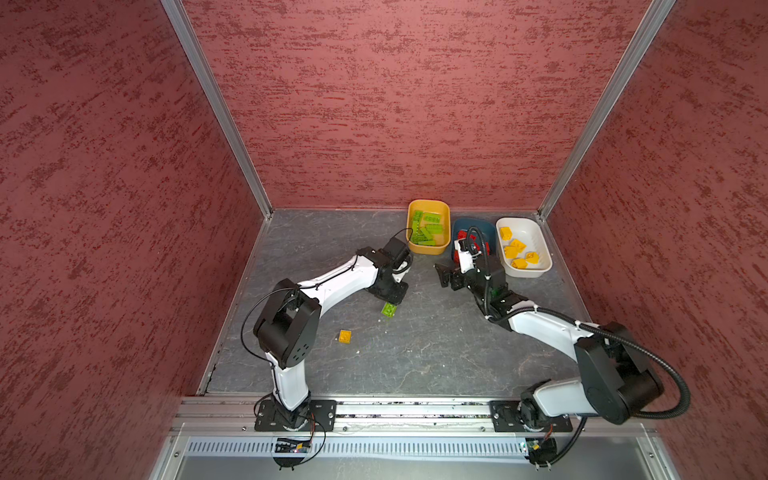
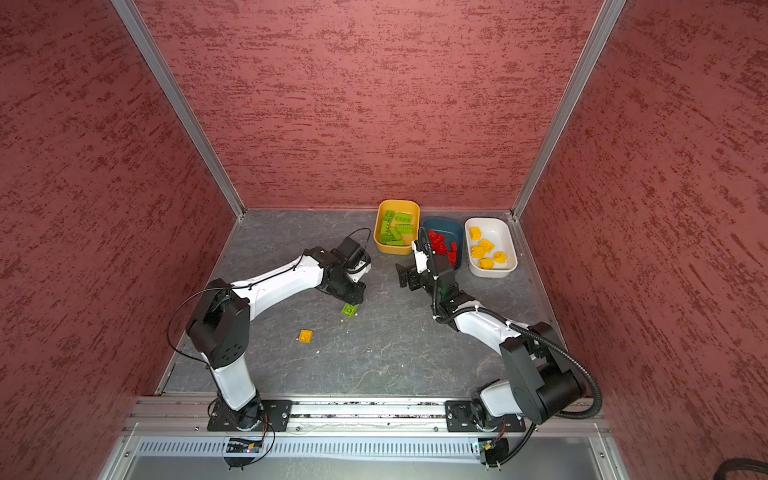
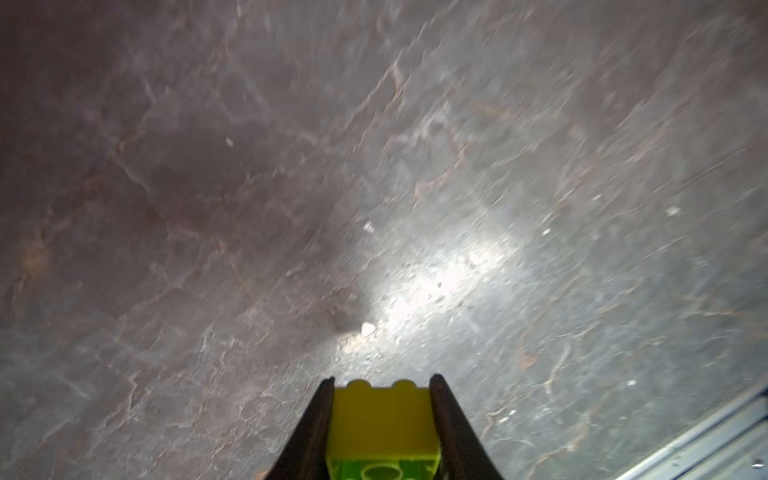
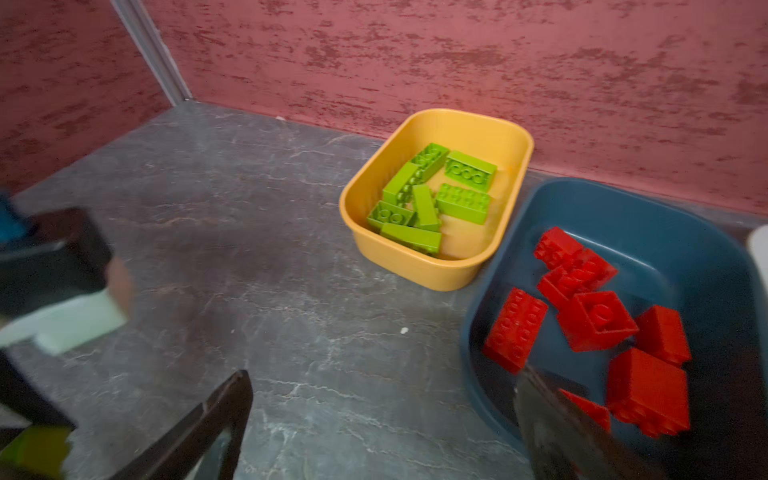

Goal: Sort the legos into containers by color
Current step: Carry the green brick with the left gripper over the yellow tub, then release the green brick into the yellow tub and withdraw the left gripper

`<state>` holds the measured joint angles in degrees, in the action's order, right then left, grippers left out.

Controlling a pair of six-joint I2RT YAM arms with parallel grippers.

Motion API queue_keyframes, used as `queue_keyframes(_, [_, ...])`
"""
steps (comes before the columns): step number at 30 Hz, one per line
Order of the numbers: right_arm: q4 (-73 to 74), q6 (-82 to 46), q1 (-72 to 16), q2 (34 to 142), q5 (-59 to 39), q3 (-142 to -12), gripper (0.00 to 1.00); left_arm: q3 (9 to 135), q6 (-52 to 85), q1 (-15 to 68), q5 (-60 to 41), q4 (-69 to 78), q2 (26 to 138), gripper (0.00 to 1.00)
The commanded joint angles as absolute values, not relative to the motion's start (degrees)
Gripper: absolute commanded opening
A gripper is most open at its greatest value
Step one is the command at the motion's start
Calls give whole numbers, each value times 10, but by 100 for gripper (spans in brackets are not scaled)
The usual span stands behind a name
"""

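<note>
Booth of mottled red walls (image 1: pixel 374 104), floored with a dark grey veined tabletop (image 1: pixel 436 357). Clamped in the left gripper (image 3: pixel 382 380): one lime green brick (image 3: pixel 384 419), pinched on its two flat sides with studs pointing away from the wrist and hollow underside toward it, presumably for the surest purchase. Located near the middle of the tabletop, lifted clear of the surface, and well forward of the rear. A little apart from it, toward the front, loose on the tabletop: a single yellow brick (image 1: pixel 345 336), not yet collected. Ranged side by side at the rear: a yellow-orange tub (image 1: pixel 428 202) with the green bricks (image 4: pixel 428 195), a teal tub (image 4: pixel 623 195) with the red bricks (image 4: pixel 598 320), a white tub (image 1: pixel 524 274) with the yellow bricks (image 1: pixel 517 247). Judged destination for the held piece, by colour: the yellow-orange tub. Spread wide and empty beside the teal tub: the right gripper (image 4: pixel 384 372), probably parked there to leave the route free. Sorting judged nearly complete.
</note>
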<state>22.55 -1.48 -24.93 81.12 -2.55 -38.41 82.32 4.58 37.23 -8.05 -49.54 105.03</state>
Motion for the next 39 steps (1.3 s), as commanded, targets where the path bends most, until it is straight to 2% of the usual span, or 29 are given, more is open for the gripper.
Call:
queue_keyframes(1, [260, -13, -251, 811, -72, -389, 99, 887, 71, 367, -129, -438, 1090, 26])
queue_keyframes(10, [286, -76, -251, 772, 59, -350, 99, 1124, 185, 333, -91, -388, 1235, 26])
queue_keyframes(16, [206, -105, -251, 752, 129, -360, 99, 1227, 276, 301, -115, -356, 1313, 26])
queue_keyframes(20, [154, -121, -251, 740, 158, -377, 99, 1298, 303, 299, -94, -347, 1361, 28])
queue_keyframes(23, [142, -125, -251, 733, 168, -380, 99, 1330, 315, 300, -92, -321, 1388, 29])
queue_keyframes(27, [124, -135, -251, 728, 181, -391, 99, 1380, 316, 307, -35, -332, 1417, 32])
queue_keyframes(33, [108, -150, -251, 715, 180, -394, 99, 1381, 326, 312, -17, -273, 1430, 36])
queue_keyframes(39, [107, -160, -251, 709, 183, -377, 99, 1446, 314, 315, -31, -243, 1478, 58])
